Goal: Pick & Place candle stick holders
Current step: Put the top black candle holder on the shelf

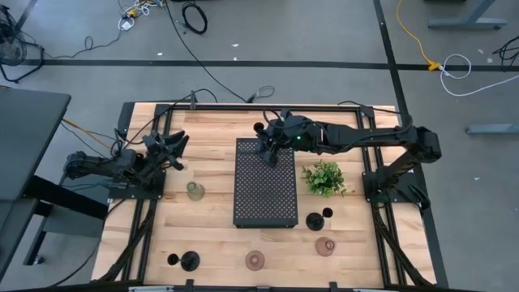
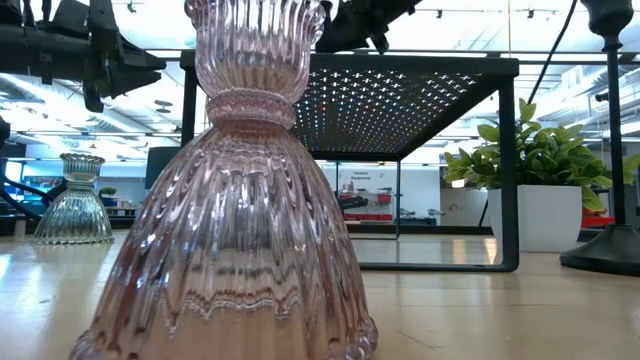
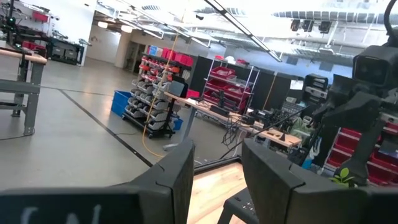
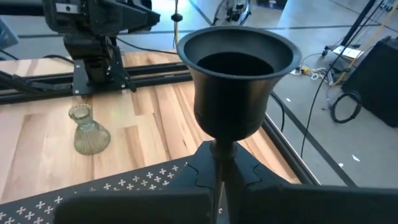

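My right gripper [image 1: 272,151] is over the far end of the black perforated tray [image 1: 264,195], shut on a black candle stick holder [image 4: 235,81] that stands cup up. My left gripper [image 3: 217,180] is open and empty, raised at the table's left side [image 1: 173,152]. On the table stand a greenish glass holder [image 1: 195,191] on its wide base, two pinkish glass holders [image 1: 255,260] [image 1: 325,246], and two black holders [image 1: 185,260] [image 1: 318,219]. In the low view a pinkish holder [image 2: 230,200] fills the foreground. My right gripper pinches the black holder's thin stem [image 4: 219,163] just below the cup between its two fingers. The holder stands upright, cup up, over the tray's far end. The fingers hide its base; whether it rests on the tray I cannot tell.
A green leafy plant [image 1: 324,178] in a white pot [image 2: 522,215] stands right of the tray. The tray stands on legs [image 2: 508,170] above the table. Free wood lies between the tray and the left arm and along the near edge.
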You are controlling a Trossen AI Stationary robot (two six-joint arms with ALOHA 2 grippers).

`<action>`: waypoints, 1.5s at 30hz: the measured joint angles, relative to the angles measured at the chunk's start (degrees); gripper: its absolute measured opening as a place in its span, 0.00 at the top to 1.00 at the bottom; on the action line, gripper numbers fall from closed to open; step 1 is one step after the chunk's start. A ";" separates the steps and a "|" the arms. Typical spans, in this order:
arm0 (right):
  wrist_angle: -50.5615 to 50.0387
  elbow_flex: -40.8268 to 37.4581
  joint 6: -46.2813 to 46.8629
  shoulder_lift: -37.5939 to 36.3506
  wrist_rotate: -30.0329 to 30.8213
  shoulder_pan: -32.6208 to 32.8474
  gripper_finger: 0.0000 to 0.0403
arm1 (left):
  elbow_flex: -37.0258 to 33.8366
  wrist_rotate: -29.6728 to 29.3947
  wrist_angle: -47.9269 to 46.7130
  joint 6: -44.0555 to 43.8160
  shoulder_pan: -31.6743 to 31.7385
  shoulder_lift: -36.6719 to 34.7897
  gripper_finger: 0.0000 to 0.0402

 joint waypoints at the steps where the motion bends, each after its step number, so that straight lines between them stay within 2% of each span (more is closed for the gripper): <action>1: 0.48 -0.77 0.12 -0.54 -0.02 -0.02 1.00 | 0.00 -0.02 0.02 0.00 0.00 0.00 0.66; 8: 8.11 -9.07 1.85 -6.43 -0.18 -0.12 1.00 | 0.00 -0.03 -0.34 0.00 0.00 0.00 0.66; 14: 15.60 -15.02 3.27 -8.24 -2.13 -0.24 1.00 | 0.00 -0.13 -0.31 0.00 0.00 0.00 0.66; 25: 15.48 -15.00 2.20 -8.63 -2.28 -2.28 1.00 | 0.00 -0.20 -0.28 -0.02 0.00 0.00 0.66; 30: 15.17 -14.98 3.32 -8.63 -6.37 -2.78 1.00 | 0.00 -0.22 -0.28 -0.02 0.02 0.00 0.66; 45: 14.13 -14.91 3.49 -9.05 -4.97 -2.75 1.00 | 0.00 -0.22 -0.27 0.02 0.01 0.00 0.66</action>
